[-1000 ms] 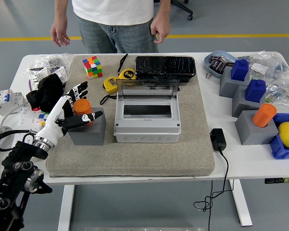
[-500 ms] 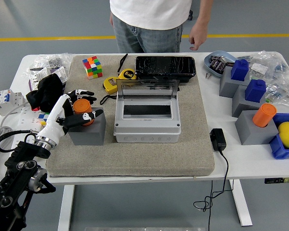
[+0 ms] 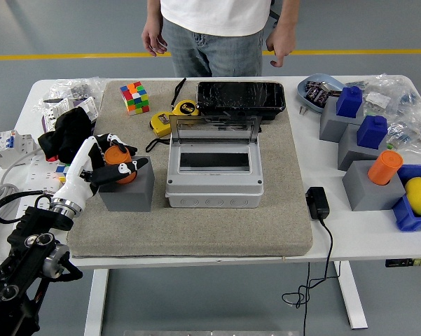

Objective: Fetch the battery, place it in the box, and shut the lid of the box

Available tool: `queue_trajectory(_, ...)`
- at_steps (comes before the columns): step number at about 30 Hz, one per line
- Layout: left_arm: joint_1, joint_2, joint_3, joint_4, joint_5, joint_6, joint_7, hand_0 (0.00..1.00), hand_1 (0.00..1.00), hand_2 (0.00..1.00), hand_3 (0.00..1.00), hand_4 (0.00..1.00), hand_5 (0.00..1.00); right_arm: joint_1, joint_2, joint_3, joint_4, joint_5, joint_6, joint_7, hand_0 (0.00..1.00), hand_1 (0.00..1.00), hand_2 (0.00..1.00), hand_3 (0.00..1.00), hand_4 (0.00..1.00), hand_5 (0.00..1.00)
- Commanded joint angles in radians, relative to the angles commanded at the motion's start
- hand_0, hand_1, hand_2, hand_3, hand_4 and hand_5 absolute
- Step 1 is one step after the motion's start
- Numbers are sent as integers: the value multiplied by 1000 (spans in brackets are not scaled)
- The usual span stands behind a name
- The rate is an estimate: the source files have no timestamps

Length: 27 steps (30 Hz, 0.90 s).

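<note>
An orange cylindrical battery (image 3: 119,155) stands upright in a grey block holder (image 3: 128,190) on the left part of the beige mat. My left hand (image 3: 114,158), white with black fingertips, is curled around the battery, thumb at its front and fingers behind. The grey box (image 3: 214,168) sits in the mat's middle with its lid (image 3: 214,130) raised at the back, and its dark inside is bare. My right hand is out of view.
A person stands at the far edge, both hands hanging above the table. A Rubik's cube (image 3: 134,96), yellow tape measure (image 3: 169,117) and black case (image 3: 241,96) lie behind the box. Grey blocks with blue and orange parts (image 3: 368,150) crowd the right side. A black adapter (image 3: 317,203) lies right of the mat.
My left hand's fingers have closed in from spread around the battery to curled on it. The person has shifted to the right along the far edge.
</note>
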Motion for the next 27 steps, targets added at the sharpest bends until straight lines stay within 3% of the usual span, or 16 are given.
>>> queue_trajectory(1, -1, 0, 2, 1, -5, 2, 0, 398, 429, 276, 208, 998, 2, 0, 0, 0, 0, 0, 0, 0, 998, 994, 909, 858, 998, 998)
queue_trajectory(2, -2, 1, 6, 3, -13, 6, 0, 325, 396, 254, 192, 998, 2, 0, 0, 0, 0, 0, 0, 0, 998, 994, 908, 857, 998, 998)
queue_trajectory(7, -3, 1, 14, 7, -46, 21, -2, 325, 396, 254, 192, 998, 2, 0, -1, 2, -1, -2, 0, -1, 998, 994, 908, 857, 998, 998)
queue_trajectory(8, -3, 1, 15, 8, -53, 24, -2, 219, 319, 225, 176, 998, 2, 0, -1, 2, -1, -2, 0, -1, 998, 994, 908, 857, 998, 998)
queue_trajectory(13, -5, 2, 22, 12, -69, 36, -4, 219, 319, 225, 176, 998, 2, 0, -2, -4, -1, -1, 0, -2, 998, 994, 908, 857, 998, 998)
queue_trajectory(14, -5, 2, 23, 12, -71, 37, -5, 146, 174, 178, 159, 998, 2, 0, -2, -4, -1, -1, 0, -2, 998, 995, 908, 857, 998, 998)
queue_trajectory(25, -5, 5, 38, 14, -93, 79, -16, 112, 174, 149, 118, 998, 2, -1, -3, -11, -1, 1, -2, -4, 998, 995, 908, 857, 998, 998)
queue_trajectory(26, -5, 5, 39, 13, -94, 83, -16, 62, 91, 108, 69, 998, 2, -1, -3, -11, -1, 2, -2, -4, 998, 995, 908, 857, 998, 998)
queue_trajectory(27, -5, 5, 39, 13, -95, 86, -17, 62, 91, 108, 69, 998, 2, -1, -3, -12, -1, 2, -2, -4, 998, 995, 908, 857, 998, 998)
